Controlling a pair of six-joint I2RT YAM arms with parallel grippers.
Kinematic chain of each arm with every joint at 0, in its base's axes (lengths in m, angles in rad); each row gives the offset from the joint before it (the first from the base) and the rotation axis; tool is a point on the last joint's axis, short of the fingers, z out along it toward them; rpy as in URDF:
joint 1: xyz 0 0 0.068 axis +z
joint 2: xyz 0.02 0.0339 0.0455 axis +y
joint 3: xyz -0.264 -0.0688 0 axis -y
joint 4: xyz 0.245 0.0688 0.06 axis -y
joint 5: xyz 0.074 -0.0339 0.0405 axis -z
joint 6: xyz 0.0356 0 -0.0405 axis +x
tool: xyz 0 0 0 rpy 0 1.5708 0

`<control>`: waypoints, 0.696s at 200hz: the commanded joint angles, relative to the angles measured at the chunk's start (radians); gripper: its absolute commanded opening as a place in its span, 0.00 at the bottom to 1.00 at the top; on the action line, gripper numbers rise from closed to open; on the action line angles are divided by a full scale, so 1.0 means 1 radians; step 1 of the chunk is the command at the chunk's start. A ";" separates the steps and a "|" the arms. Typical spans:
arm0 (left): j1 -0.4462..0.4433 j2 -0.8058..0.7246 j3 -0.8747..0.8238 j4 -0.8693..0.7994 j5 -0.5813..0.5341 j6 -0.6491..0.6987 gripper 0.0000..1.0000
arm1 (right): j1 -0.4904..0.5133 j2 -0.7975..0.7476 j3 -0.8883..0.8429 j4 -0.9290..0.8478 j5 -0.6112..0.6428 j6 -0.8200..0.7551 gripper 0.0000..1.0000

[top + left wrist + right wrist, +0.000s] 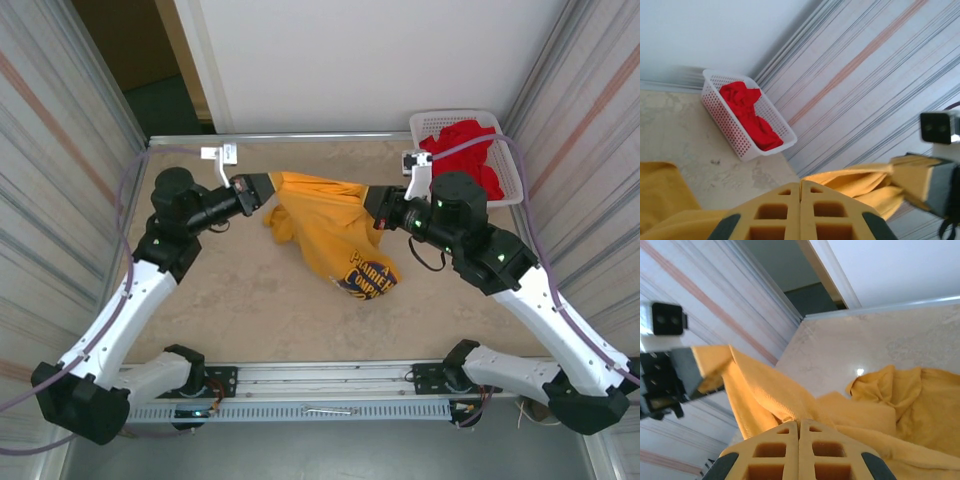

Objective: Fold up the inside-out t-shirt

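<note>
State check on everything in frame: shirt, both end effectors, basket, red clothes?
left end effector: shut on t-shirt
right end effector: shut on t-shirt
t-shirt: unfolded, strung between both, sagging toward table
white basket: upright, in the far right corner
red garments: crumpled inside basket

Soft matt cloth t-shirt [330, 225] — perforated plastic basket [460, 117], faintly glossy stone-look tabletop [250, 300]

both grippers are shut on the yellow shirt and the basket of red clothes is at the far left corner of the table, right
Not quite. The basket of red clothes sits at the far right corner, as the top view shows. The rest holds: the left gripper and the right gripper are both shut on the shirt.
</note>
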State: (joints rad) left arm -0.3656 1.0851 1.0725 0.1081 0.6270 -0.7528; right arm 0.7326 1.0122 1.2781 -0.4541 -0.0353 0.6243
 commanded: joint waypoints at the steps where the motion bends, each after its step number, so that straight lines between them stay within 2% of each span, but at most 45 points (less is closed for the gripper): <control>1: 0.012 0.014 0.127 0.077 0.040 -0.067 0.00 | -0.003 -0.008 -0.003 0.019 -0.053 0.012 0.00; 38: 0.010 0.081 0.394 0.075 0.028 -0.097 0.00 | 0.042 0.034 0.133 0.051 -0.103 -0.003 0.00; 64: 0.008 0.185 0.615 -0.030 -0.007 -0.080 0.00 | 0.062 0.087 0.245 0.045 -0.036 -0.034 0.00; 93: 0.010 0.372 0.725 -0.174 -0.042 -0.021 0.01 | -0.039 0.143 0.233 0.043 0.072 0.002 0.00; 112: 0.019 0.541 0.762 -0.235 -0.036 -0.009 0.09 | -0.150 0.200 0.177 0.051 0.074 0.080 0.00; 139: 0.033 0.751 0.780 -0.186 0.063 -0.049 0.34 | -0.294 0.314 0.112 0.058 0.059 0.145 0.00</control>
State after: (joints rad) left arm -0.3546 1.6527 1.8679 -0.0170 0.6472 -0.7883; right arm 0.5369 1.2255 1.4487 -0.3477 -0.0116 0.6857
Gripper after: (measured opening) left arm 0.258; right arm 0.050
